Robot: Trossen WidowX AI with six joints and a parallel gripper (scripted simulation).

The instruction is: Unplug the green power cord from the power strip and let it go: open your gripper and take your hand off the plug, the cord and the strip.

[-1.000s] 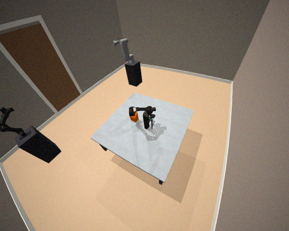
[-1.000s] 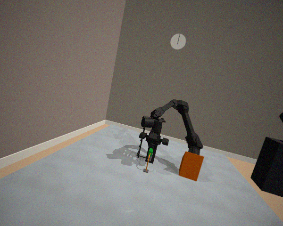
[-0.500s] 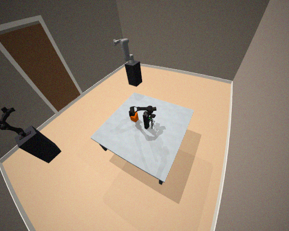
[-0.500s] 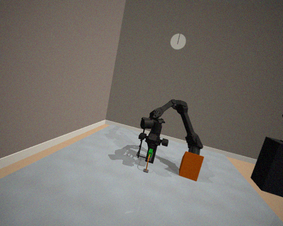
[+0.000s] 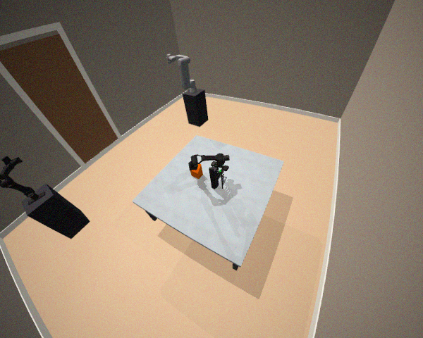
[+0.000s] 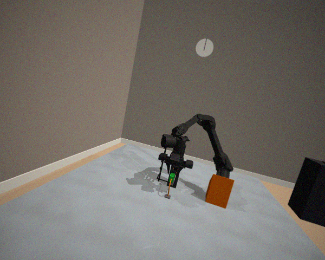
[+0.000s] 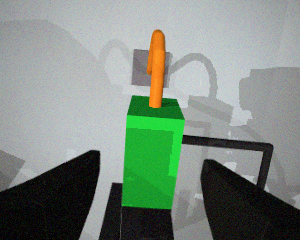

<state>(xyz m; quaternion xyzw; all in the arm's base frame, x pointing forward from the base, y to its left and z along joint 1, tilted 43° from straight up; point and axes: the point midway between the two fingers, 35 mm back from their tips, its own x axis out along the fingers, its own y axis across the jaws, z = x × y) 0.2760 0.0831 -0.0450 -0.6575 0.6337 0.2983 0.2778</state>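
green plug (image 7: 152, 152): upright between my fingers, gaps on both sides, orange cord (image 7: 156, 67) rising from its far end
left finger (image 7: 50, 197): clear of the plug
my jaws: about half open, gripping nothing
right finger (image 7: 250, 205): clear of the plug
counter (image 6: 73, 212): grey; plug hangs above it, cord running down to a small grey block (image 6: 167, 196)
orange box (image 6: 219, 190): under my arm's base, right of the plug

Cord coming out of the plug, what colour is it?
Orange cord, rising from the green plug; clearest in the wrist view.
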